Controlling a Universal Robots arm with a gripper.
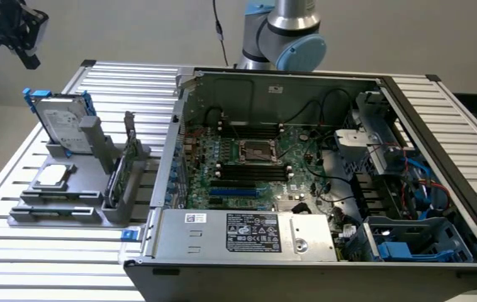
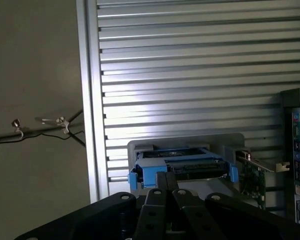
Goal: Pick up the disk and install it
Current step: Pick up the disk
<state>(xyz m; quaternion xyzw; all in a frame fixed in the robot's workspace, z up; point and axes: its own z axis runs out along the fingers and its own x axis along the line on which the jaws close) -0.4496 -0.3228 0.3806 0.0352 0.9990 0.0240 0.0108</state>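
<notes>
Slatted bench (image 1: 4, 189) is noted holding the disk (image 1: 60, 123) upright in a rack (image 1: 58, 214); with the hand (image 2: 167, 193) closed and empty above, a fingertip strike is judged possible.

The exterior view sits high and off the arm, looking steeply down across the ribbed table (image 1: 45, 251) from some way back. The open computer case (image 1: 289, 88) takes the centre and right of the frame, the grey holder (image 1: 62, 211) with the disk (image 1: 60, 123) stands at left, and the gripper (image 1: 22, 34) hangs in the upper left corner. The wrist view looks down past its own fingers (image 2: 157, 205) from well above. Both views share the disk, its holder, the table slats and one edge of the case.
</notes>
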